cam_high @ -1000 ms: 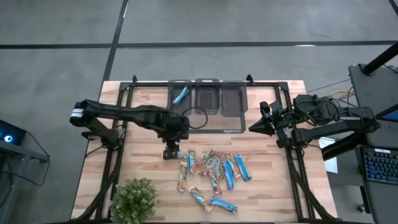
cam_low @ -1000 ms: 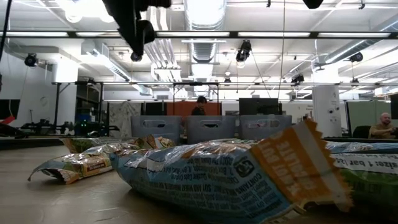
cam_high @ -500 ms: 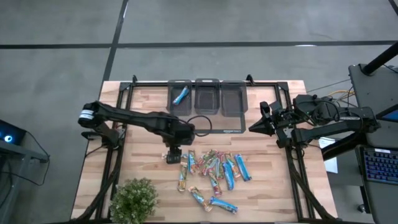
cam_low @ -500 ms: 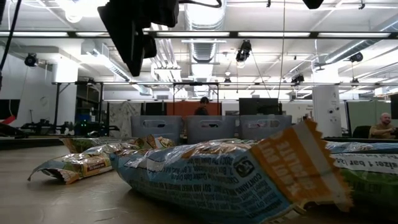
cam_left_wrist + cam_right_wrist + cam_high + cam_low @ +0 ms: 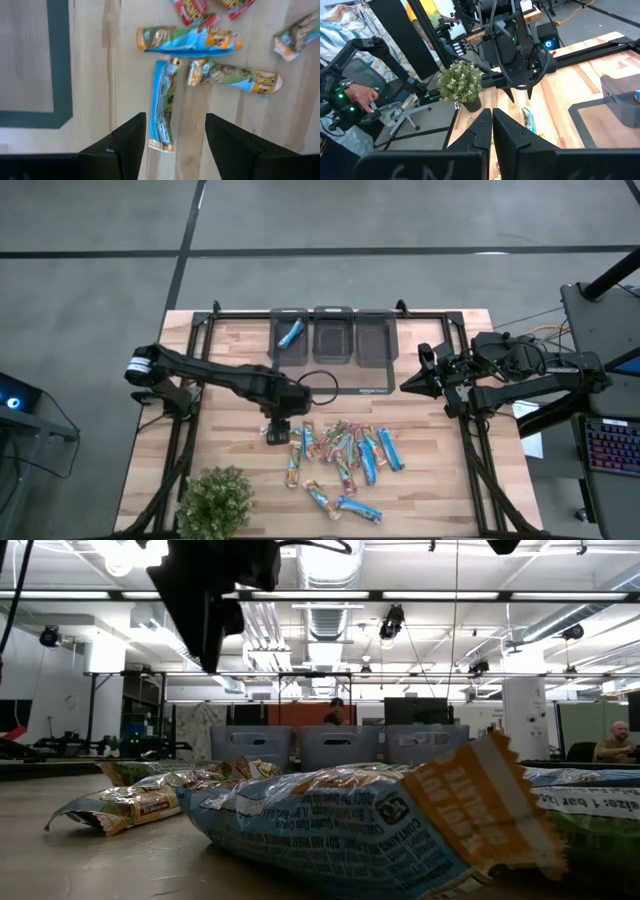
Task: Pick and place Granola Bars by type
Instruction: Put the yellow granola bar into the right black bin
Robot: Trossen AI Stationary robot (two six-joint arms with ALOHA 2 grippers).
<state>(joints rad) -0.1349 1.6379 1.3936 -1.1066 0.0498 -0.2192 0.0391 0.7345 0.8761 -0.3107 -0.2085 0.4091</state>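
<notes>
Several granola bars (image 5: 345, 450), some blue and some multicoloured, lie flat and loose on the wooden table (image 5: 230, 370). One more blue bar (image 5: 290, 333) lies in the left of three dark bins. My left gripper (image 5: 278, 430) hangs open above the left end of the pile and points down. In the left wrist view, my left gripper (image 5: 175, 145) has its fingers on either side of a blue bar (image 5: 162, 105) below it, without touching it. My right gripper (image 5: 408, 386) waits shut, held level above the table's right side.
Three dark bins (image 5: 333, 335) stand in a row at the far edge, with a dark mat (image 5: 350, 375) in front of them. A leafy potted plant (image 5: 215, 500) stands at the near left corner. In the right wrist view, a person's hand (image 5: 355, 97) shows beyond the table.
My left gripper has sunk toward the left end of the pile of bars, shifting a little toward the table's near edge and tipping more steeply downward. It has stayed open. The bars have not moved.
</notes>
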